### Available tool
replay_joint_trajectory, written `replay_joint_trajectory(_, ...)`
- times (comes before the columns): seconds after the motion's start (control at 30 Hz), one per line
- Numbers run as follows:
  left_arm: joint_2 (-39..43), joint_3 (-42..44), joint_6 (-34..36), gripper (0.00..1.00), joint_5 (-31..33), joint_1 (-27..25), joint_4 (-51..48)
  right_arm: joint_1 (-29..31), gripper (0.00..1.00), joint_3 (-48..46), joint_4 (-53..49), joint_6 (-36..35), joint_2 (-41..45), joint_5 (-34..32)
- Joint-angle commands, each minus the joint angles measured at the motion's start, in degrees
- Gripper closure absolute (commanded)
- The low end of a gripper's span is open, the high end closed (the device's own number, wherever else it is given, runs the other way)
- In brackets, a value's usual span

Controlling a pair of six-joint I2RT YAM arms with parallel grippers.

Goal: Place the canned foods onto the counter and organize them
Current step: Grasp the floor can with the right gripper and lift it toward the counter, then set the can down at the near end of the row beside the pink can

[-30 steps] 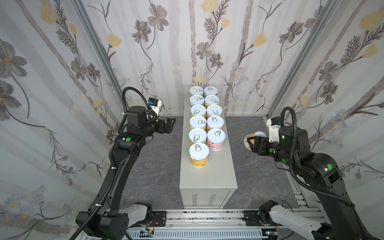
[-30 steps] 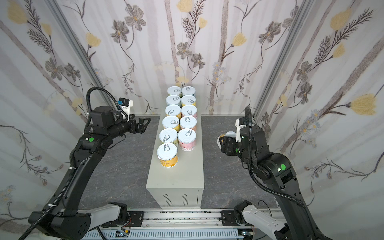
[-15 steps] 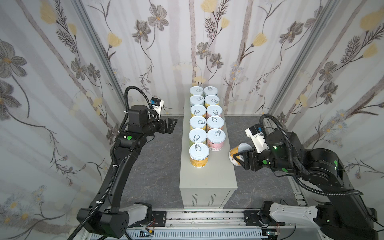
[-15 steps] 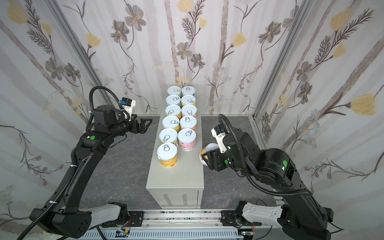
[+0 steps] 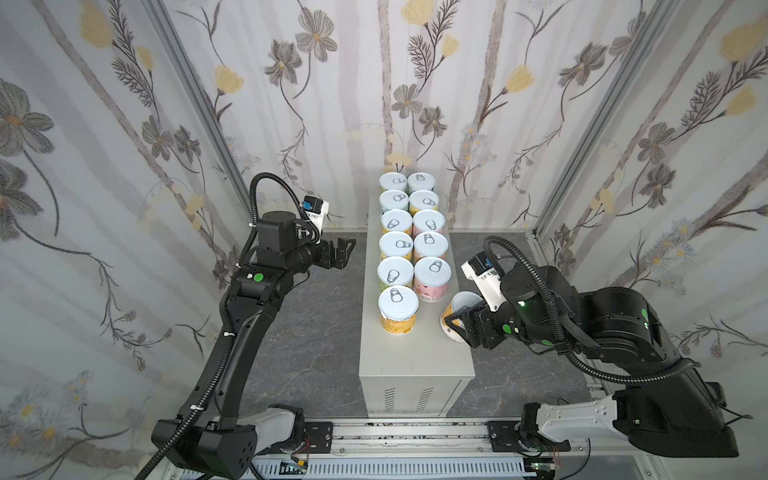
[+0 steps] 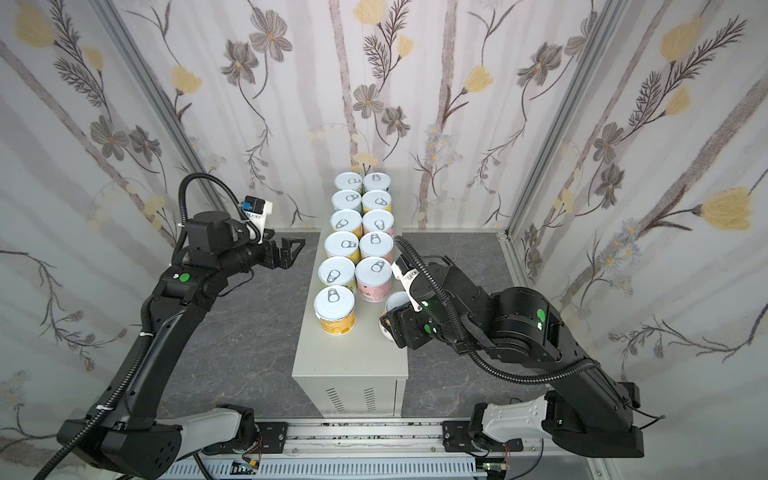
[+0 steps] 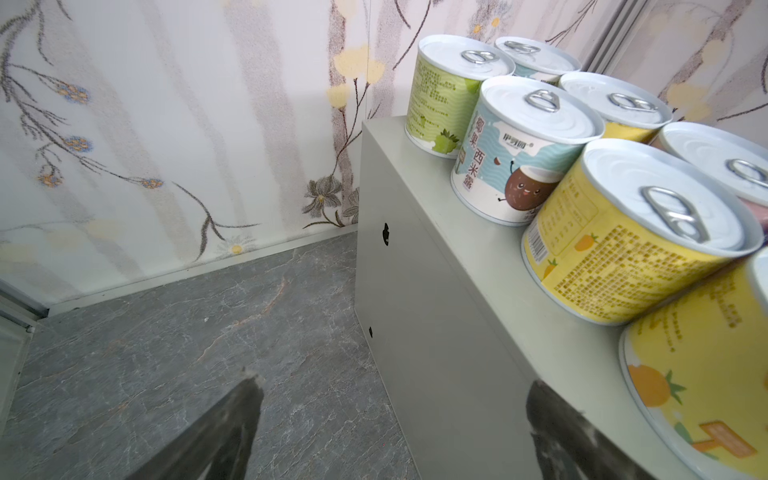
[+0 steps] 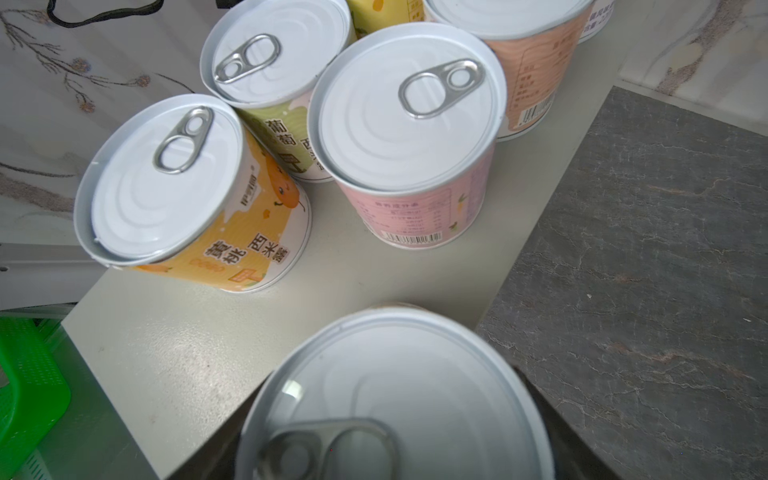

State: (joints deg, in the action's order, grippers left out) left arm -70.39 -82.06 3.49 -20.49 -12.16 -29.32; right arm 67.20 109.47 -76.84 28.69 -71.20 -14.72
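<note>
Counter: 11 cans stand upright on its flat top, pull-tab lids up, in 2 columns running from the back wall toward the rail. There are 6 in the left column and 5 in the right, with neighbours touching or just beside each other. The front of the left column is the orange can; the front of the right column is the pink can, 1 row further back. Can 12, the held can, is in the right gripper. Its jaws are partly apart and clamped on the can's sides, 1 dark finger on each flank. The held can is tilted, its lid leaning toward the right arm, and an orange label shows under the rim in both top views. It lies just in front of the pink can and to the right of the orange can, apart from both, at the counter's right edge. In the right wrist view its lid fills the lower middle of the frame, straddling the line between the counter top and the dark marbled floor. Cannot tell whether its base touches the counter. A green basket shows at that view's edge, beyond the counter. The left gripper has its jaws spread wide with nothing between them. It hovers over the floor left of the counter, level with about row 4 and well apart from the held can. In the left wrist view its 2 blurred fingertips frame the floor and the counter's side wall, with the left-column cans above
</note>
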Motion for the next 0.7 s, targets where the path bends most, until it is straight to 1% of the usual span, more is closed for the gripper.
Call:
replay_joint_trajectory(0.0,0.6,0.5,1.1,0.0,0.8,-0.1,0.6,0.7,0.48,0.2,-0.9,-0.3,-0.8,0.6)
replay_joint_trajectory(0.23,1.1,1.3,1.2,0.0,1.2,-0.2,0.8,2.1,0.41,1.6,-0.8,-0.6,-3.0,0.1)
replay_joint_trajectory(0.37,1.5,1.6,1.2,0.0,1.3,-0.2,0.8,2.1,0.36,1.3,-0.8,-0.5,-3.1,-1.9)
replay_joint_trajectory(0.47,2.4,2.7,1.1,0.0,1.2,-0.3,1.5,2.1,0.29,1.1,-0.8,-0.3,-3.4,-1.6)
replay_joint_trajectory(0.53,3.0,3.5,1.1,0.0,1.2,-0.3,2.0,2.5,0.21,1.1,-0.7,-0.8,-3.9,-1.6)
replay_joint_trajectory(0.57,3.1,3.8,1.1,0.0,1.2,-0.3,2.2,2.9,0.18,0.8,-0.4,-1.1,-4.1,-1.9)
replay_joint_trajectory(0.67,3.3,4.5,0.8,0.0,0.9,-0.3,2.6,3.3,0.16,-0.2,0.3,-2.1,-4.6,-2.0)
